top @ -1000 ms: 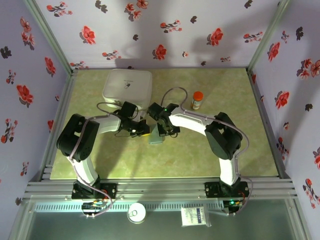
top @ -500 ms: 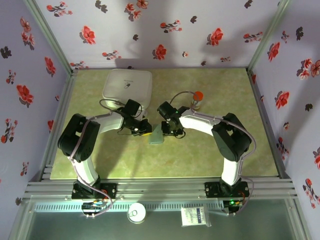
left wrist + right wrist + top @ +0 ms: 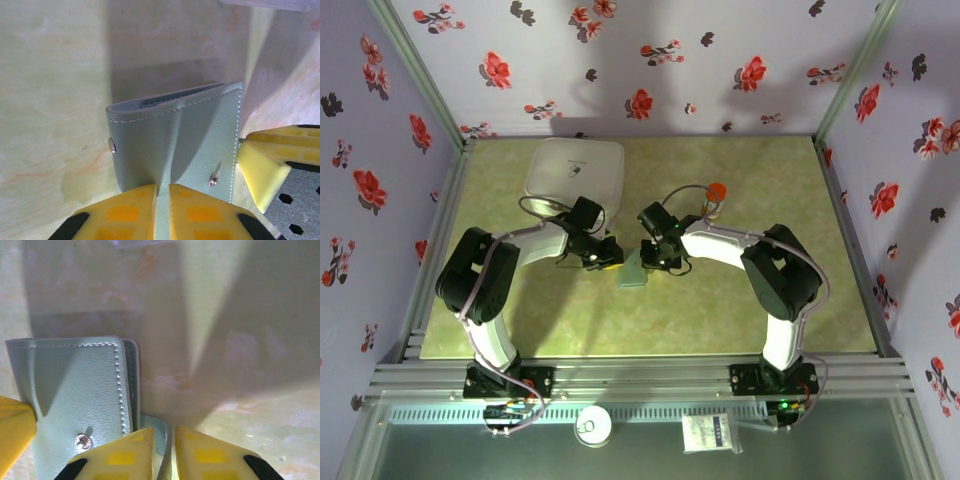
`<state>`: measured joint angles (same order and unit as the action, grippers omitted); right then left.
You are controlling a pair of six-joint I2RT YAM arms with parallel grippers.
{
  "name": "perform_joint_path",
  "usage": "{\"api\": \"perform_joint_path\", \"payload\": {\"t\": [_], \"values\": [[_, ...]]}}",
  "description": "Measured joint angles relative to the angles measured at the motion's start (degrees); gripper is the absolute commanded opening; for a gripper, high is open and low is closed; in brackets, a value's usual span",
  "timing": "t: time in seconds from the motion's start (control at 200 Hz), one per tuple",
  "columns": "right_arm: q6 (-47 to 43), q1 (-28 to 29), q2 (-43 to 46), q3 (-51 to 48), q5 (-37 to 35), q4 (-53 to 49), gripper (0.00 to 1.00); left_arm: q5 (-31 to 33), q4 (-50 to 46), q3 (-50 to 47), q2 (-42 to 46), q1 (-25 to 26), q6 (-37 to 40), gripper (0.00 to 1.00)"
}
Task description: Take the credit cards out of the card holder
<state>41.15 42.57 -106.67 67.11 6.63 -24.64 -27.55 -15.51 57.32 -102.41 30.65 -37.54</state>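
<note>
Grey-blue card holder (image 3: 632, 272), left jaws slightly open at panel (image 3: 185, 140), right jaws closing on strap (image 3: 159, 422)

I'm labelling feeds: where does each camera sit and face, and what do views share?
Top external: above and behind the bases, looking down on the table; left arm and right arm show.
Left wrist: on the left arm, looking down past the left fingers, which are slightly open at the card holder.
Right wrist: on the right arm, looking down past the right fingers, which are closing on its strap.
Shared: all three show the card holder.
</note>
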Motion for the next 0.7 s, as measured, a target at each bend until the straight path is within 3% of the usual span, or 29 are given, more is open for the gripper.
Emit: {"api": "perform_joint_path", "payload": {"t": [0.285,0.7], "values": [[-0.1,-0.6,-1.0,-0.5,0.9,0.9,0.12,1.2,0.0,0.2,0.8,0.0,-0.6,0.14],[-3.1,-2.9,2.6,-0.6,-0.3,-3.4,0.04,3.9,0.9,-0.3,8.2,-1.6,-2.0,0.27]]}}
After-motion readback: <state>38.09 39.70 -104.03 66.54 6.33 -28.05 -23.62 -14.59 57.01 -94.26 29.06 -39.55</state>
